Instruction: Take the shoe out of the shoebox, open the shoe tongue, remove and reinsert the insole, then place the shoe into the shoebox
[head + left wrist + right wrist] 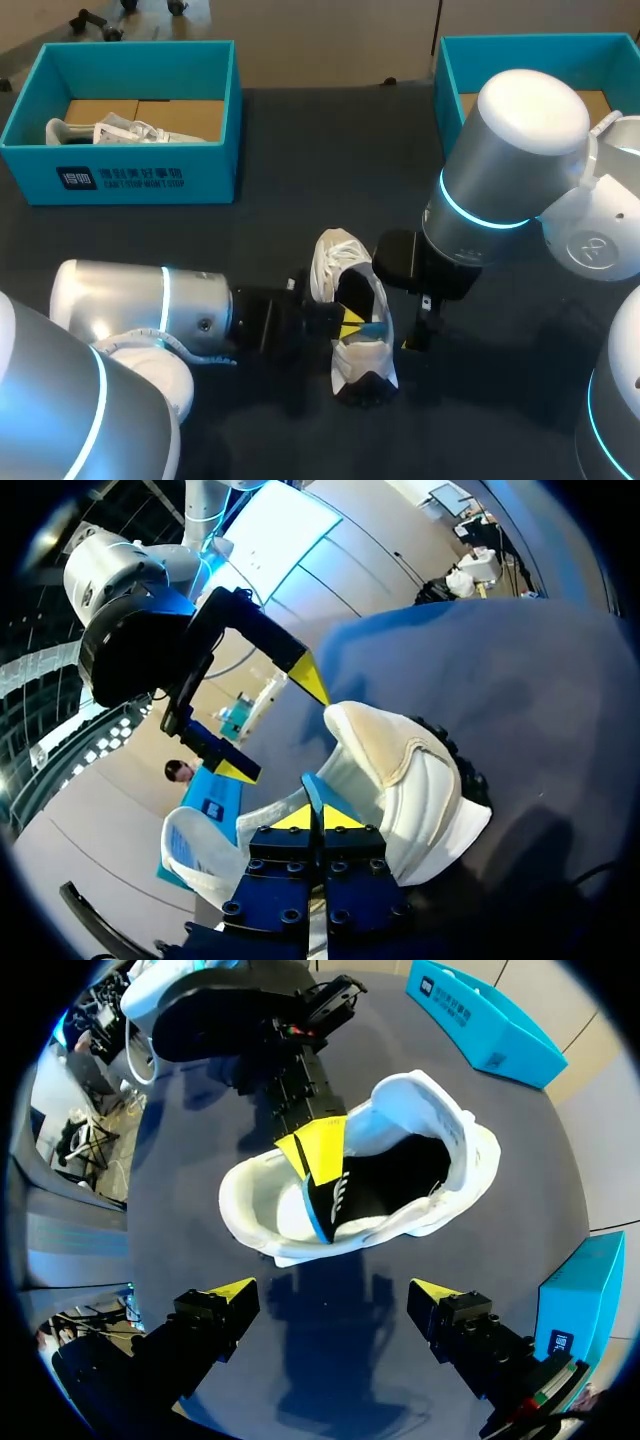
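Note:
A white shoe (335, 258) lies on the dark table (500, 400) near the middle, its opening turned toward my right gripper. Its black insole (385, 1175) with a blue edge sits in the opening, one end raised. My left gripper (350, 322) comes in from the left and reaches into the shoe (420, 770); its yellow tips are pressed together on the insole's blue edge (308, 785). My right gripper (335, 1295) hangs open just beside the shoe (440, 1130), nothing between its fingers. It also shows ahead of the left gripper (312, 815) as the right gripper (272, 723).
A teal shoebox (130, 175) at the back left holds another white shoe (110, 130). A second teal shoebox (450, 60) stands at the back right, partly behind my right arm (510, 150). Bare table lies in front of the shoe.

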You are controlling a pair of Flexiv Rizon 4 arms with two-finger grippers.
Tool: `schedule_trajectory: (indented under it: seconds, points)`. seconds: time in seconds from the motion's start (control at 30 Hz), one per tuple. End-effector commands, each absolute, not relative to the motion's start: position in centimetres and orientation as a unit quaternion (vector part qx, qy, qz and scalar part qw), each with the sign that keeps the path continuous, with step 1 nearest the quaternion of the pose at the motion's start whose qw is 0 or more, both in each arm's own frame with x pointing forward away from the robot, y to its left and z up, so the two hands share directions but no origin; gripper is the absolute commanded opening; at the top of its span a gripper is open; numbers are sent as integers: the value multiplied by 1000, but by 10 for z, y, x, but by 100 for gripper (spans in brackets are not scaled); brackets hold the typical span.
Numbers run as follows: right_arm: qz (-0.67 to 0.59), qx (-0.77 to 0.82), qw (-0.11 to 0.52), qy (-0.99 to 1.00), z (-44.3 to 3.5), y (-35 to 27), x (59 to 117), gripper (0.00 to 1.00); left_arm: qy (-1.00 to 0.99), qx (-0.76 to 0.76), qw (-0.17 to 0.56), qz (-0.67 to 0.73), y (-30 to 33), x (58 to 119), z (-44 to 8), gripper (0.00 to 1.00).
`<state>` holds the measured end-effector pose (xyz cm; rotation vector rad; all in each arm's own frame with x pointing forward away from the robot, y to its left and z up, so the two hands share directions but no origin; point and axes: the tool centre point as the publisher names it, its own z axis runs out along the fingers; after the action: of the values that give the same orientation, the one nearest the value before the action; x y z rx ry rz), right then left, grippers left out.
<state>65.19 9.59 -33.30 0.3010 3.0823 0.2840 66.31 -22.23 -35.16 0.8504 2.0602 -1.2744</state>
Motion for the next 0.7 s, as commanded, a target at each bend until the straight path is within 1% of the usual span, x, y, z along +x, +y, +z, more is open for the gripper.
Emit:
schedule_trajectory:
  seconds: [0.03, 0.1, 0.13, 0.23, 0.57, 0.7]
  points:
    - [91, 97, 17, 991, -334, 96, 651, 100, 766, 321, 278, -483, -216, 660, -345, 25]
    - [91, 97, 17, 991, -334, 96, 651, 100, 764, 322, 269, -490, -215, 657, -342, 28]
    - [91, 97, 17, 991, -334, 96, 651, 100, 762, 325, 267, -492, -214, 656, -341, 32]
    - [91, 97, 17, 991, -334, 96, 651, 100, 759, 330, 260, -497, -212, 651, -338, 35]
    - [91, 97, 17, 991, -334, 96, 651, 100, 761, 335, 252, -495, -205, 646, -326, 37]
    - [91, 97, 17, 991, -334, 96, 651, 100, 762, 341, 248, -491, -201, 645, -322, 36]
